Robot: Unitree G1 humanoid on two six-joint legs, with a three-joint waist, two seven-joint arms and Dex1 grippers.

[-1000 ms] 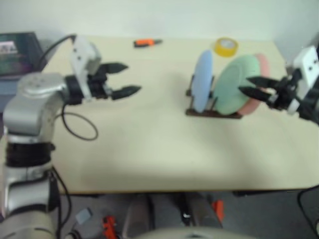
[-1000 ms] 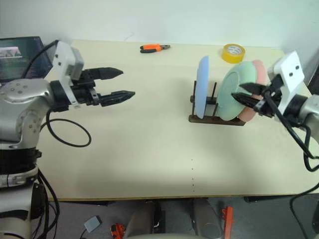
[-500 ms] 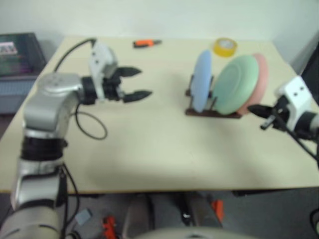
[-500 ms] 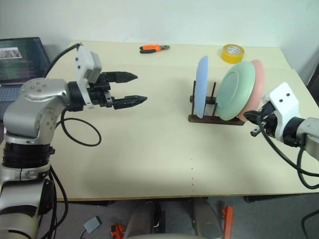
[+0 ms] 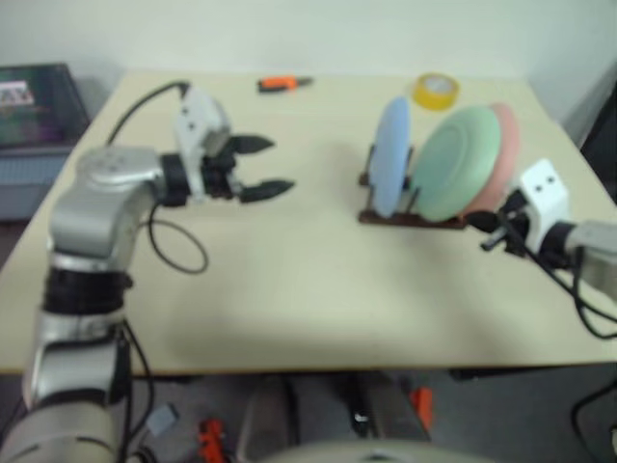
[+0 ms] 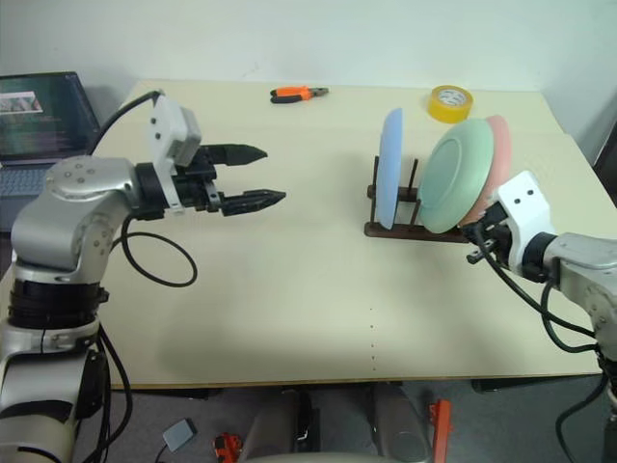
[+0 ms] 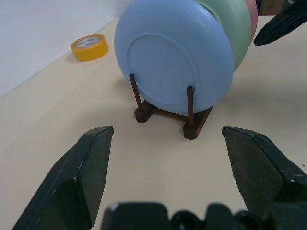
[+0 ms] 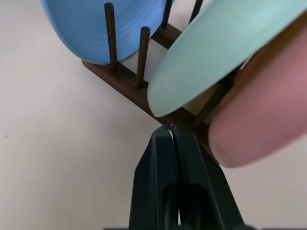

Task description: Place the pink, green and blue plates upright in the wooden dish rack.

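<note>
Right end effector (image 6: 474, 249): hanging with fingers pressed together, holding nothing, tips just beside the rack's near end, below the green plate's rim.
Left end effector (image 6: 258, 176): hovering over bare counter (image 6: 289, 289), fingers spread wide, empty, well apart from the rack.
Rack (image 6: 416, 231): carrying all 3 plates.
Blue plate (image 6: 389, 181): standing upright between pegs.
Green plate (image 6: 457, 175): leaning back.
Pink plate (image 6: 500, 154): leaning behind green.
Tape (image 6: 451, 101): lying beyond the rack.
</note>
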